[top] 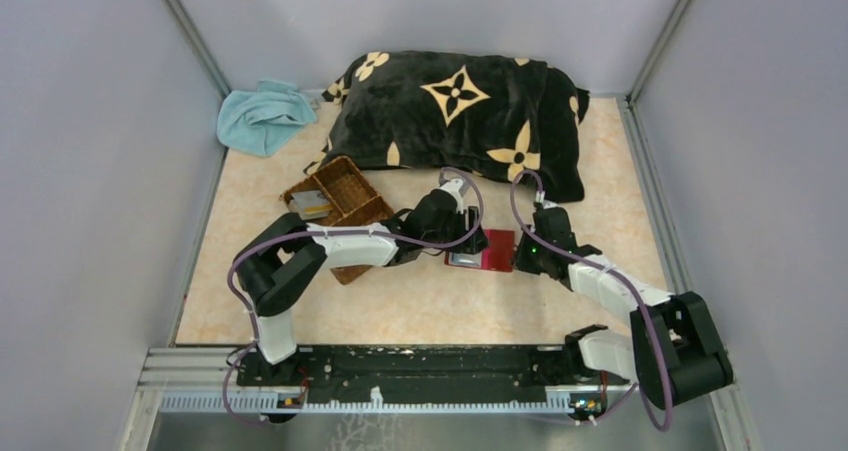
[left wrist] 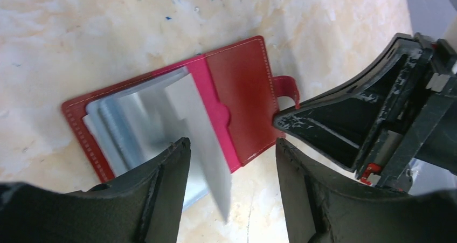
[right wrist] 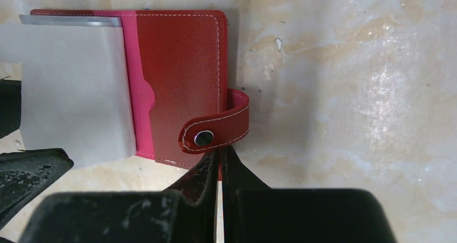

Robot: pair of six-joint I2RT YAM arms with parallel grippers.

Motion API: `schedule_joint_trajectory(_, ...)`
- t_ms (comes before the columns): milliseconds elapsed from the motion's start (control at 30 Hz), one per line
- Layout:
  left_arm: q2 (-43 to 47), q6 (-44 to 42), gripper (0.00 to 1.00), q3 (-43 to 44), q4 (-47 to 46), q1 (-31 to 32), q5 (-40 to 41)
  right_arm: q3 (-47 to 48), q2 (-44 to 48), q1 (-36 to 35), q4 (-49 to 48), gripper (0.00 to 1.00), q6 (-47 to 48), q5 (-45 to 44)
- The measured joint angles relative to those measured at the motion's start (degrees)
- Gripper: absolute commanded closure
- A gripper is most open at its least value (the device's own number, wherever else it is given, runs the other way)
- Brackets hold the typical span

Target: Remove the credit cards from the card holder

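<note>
My left gripper (left wrist: 232,146), open, straddles a thin, flexible, slick plastic sleeve page jutting toward 6 o'clock from the mid-table card holder (left wrist: 240,97); I'd pinch its faces. My closed right gripper (right wrist: 220,158) seemingly pins the strap (right wrist: 223,125).

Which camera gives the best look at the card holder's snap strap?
Right wrist: the snap strap and its stud lie in full view, folded over the cover, just ahead of the right tool. Left wrist shows only its loop, partly behind that tool. Top external shows the card holder small, strap indistinguishable.
</note>
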State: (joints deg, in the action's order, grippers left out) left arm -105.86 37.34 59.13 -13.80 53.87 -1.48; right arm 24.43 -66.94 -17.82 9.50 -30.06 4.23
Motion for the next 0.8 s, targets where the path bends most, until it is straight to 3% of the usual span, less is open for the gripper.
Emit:
schedule_joint_trajectory(67,-0.7,0.0,0.44,0.5,-1.0,0.0,-1.2,0.0,-0.3,0.0,-0.5,0.95,0.1,0.4)
schedule_joint_trajectory(133,-1.2,0.2,0.59,0.5,-1.9,0.0,-2.4,0.0,-0.3,0.0,-0.6,0.74,0.3,0.6)
schedule_joint_trajectory(200,-1.6,0.3,0.65,0.4,-3.0,0.0,-3.7,0.2,-0.2,0.0,-0.5,0.51,0.3,0.9)
schedule_joint_trajectory(267,-1.7,0.7,0.66,0.2,-4.3,0.0,-5.3,0.8,0.6,0.0,0.0,0.45,0.6,1.0)
schedule_joint_trajectory(367,-1.7,1.6,0.59,0.2,-6.7,0.0,-7.6,0.7,4.5,0.1,2.7,0.44,0.5,0.2)
schedule_joint_trajectory(433,-1.8,2.3,0.4,0.1,-8.5,0.0,-9.0,0.7,8.6,0.1,4.3,0.44,0.2,0.2)
schedule_joint_trajectory(500,-2.2,2.9,0.31,0.1,-9.9,0.0,-9.9,0.7,12.6,0.1,5.4,0.44,0.0,0.0)
schedule_joint_trajectory(667,-5.7,4.1,0.28,0.2,-12.1,0.0,-12.0,0.7,18.6,0.1,9.3,0.49,-0.9,-1.2)
schedule_joint_trajectory(700,-5.8,4.2,0.27,0.2,-12.1,0.0,-12.0,0.7,19.5,0.1,10.2,0.52,-1.2,-1.5)
schedule_joint_trajectory(800,-7.7,4.5,0.12,0.2,-12.2,0.0,-12.8,0.8,22.1,0.1,11.8,0.78,-2.1,-2.4)
